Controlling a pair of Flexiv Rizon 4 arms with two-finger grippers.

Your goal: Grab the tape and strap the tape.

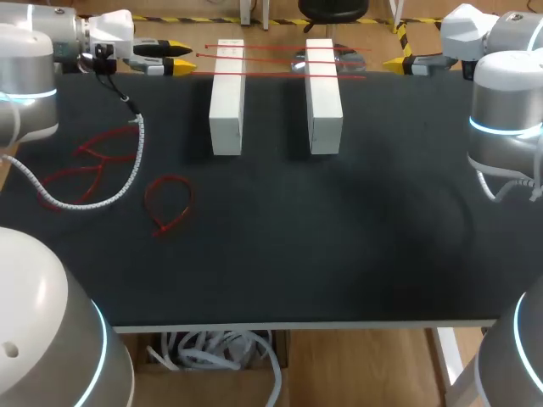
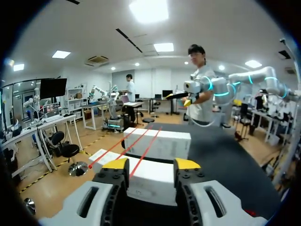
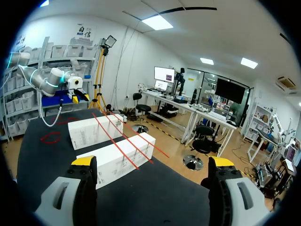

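Three red tape strips [image 1: 276,58] lay across two white blocks [image 1: 227,93] at the bench's [image 1: 339,237] upper centre. They looked thin, light and limp, best pinched at an overhanging end. Left fingers [image 2: 115,164] and right fingers [image 3: 84,161] stood apart, empty.

The left gripper [image 2: 151,164] has its two yellow-tipped fingers [image 2: 115,164] spread apart with nothing held between them. Just ahead of them stands a white box [image 2: 155,181], and beyond it a second white box [image 2: 162,143], the two lying side by side on the black table [image 2: 225,160]. Three thin strips of red tape [image 2: 146,151] run across the tops of both boxes, their ends reaching past the table's edge. At the far side of the table the right arm [image 2: 244,80] comes in, its right gripper [image 2: 184,99] above the tabletop, well apart from the boxes.
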